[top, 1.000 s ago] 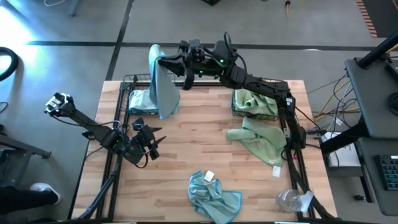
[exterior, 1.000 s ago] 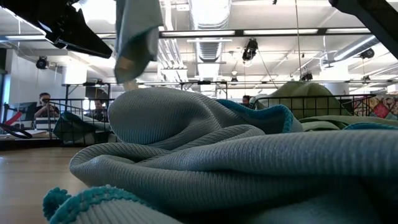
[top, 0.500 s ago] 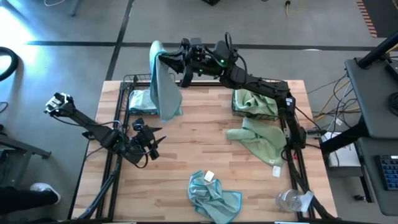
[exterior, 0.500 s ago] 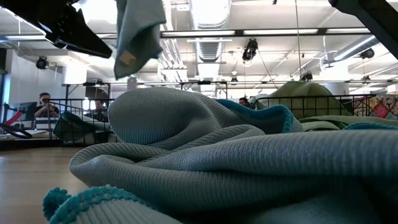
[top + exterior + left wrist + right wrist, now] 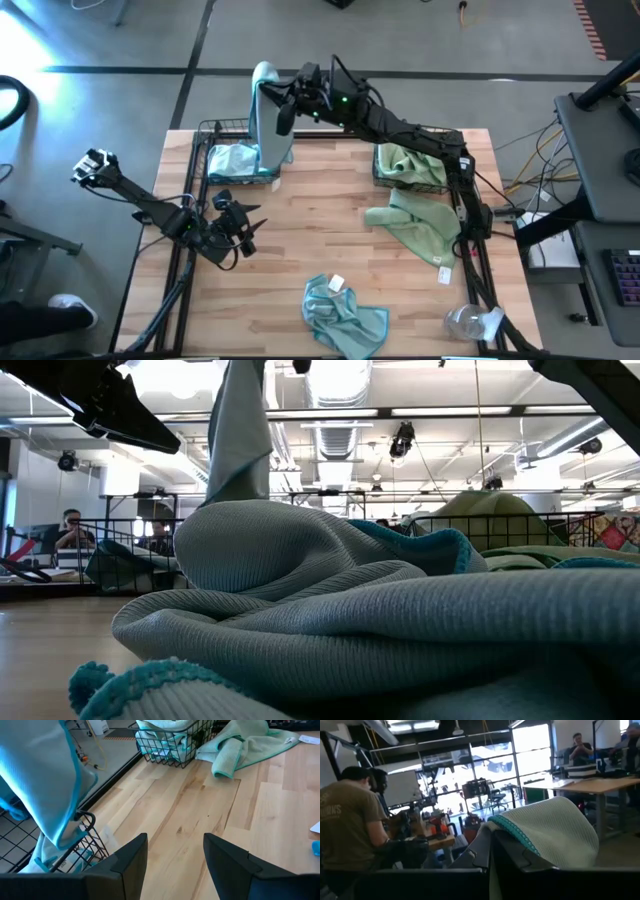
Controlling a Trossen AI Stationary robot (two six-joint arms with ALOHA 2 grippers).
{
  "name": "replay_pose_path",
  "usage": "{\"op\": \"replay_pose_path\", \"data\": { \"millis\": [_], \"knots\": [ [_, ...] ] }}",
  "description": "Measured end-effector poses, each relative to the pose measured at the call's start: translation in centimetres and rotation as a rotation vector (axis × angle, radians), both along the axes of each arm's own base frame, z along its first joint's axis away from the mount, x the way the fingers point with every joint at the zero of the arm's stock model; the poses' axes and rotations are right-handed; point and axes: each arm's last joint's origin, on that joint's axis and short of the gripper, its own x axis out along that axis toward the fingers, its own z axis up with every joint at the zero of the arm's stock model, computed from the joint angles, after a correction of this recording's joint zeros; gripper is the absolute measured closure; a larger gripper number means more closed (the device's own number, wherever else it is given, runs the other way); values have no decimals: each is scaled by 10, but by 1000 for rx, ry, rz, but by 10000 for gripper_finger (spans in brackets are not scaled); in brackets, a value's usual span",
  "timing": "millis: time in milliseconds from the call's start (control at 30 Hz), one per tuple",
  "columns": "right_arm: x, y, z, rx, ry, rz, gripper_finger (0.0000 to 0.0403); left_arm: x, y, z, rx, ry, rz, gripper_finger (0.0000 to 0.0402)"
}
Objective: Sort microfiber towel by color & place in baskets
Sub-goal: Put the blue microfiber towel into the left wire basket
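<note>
High view: right gripper (image 5: 272, 95) jaws clamp a blue towel (image 5: 268, 125) above the left basket (image 5: 232, 160); left gripper (image 5: 243, 222) jaws apart.

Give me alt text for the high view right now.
The right hand dangles a light blue towel over the left basket. The right basket holds green towels; the left hand waits, open, above the table.

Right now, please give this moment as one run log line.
right gripper: shut on blue towel, above left basket | left gripper: open, idle | green towel, second blue towel: on table
</note>
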Motion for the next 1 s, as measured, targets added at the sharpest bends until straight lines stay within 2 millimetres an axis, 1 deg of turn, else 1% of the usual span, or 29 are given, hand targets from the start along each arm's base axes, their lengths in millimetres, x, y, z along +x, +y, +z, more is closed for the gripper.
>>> {"op": "replay_pose_path", "data": {
  "millis": [167,333,600,800,900,1000],
  "knots": [
    [3,2,-8,19,65,7,394,0,0,0,-1,-1,1,224],
    [7,8,-21,48,165,23,394,0,0,0,-2,-1,1,224],
    [13,27,-41,86,324,89,394,0,0,0,-2,-2,1,224],
    [17,49,-43,81,344,258,394,0,0,0,-2,-1,1,224],
    [18,58,-43,56,348,276,394,0,0,0,-2,-1,1,224],
    [18,59,-42,32,351,275,394,0,0,0,-3,-2,1,224]
  ]
}}
